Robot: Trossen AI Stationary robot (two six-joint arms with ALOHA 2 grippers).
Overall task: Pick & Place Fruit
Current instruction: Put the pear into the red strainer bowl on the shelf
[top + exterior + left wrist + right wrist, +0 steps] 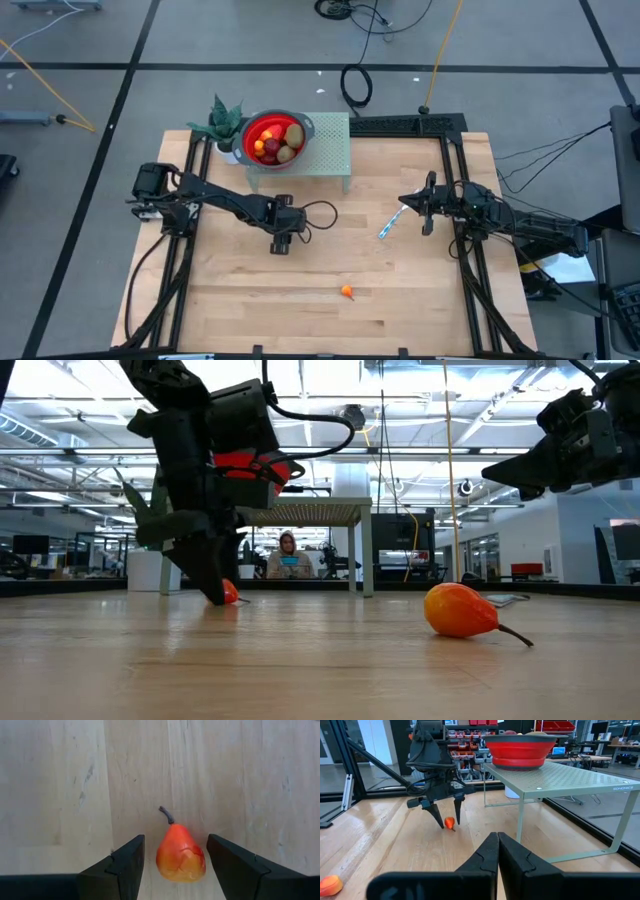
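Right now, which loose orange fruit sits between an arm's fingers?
The pear-shaped fruit between the left gripper's open fingers; the other orange fruit lies alone near the table's front.

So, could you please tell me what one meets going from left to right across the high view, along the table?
Green spiky artificial plant → round red bowl holding fruit → small orange toy fruit lying on the wood → slim blue-and-white stick → right gripper.
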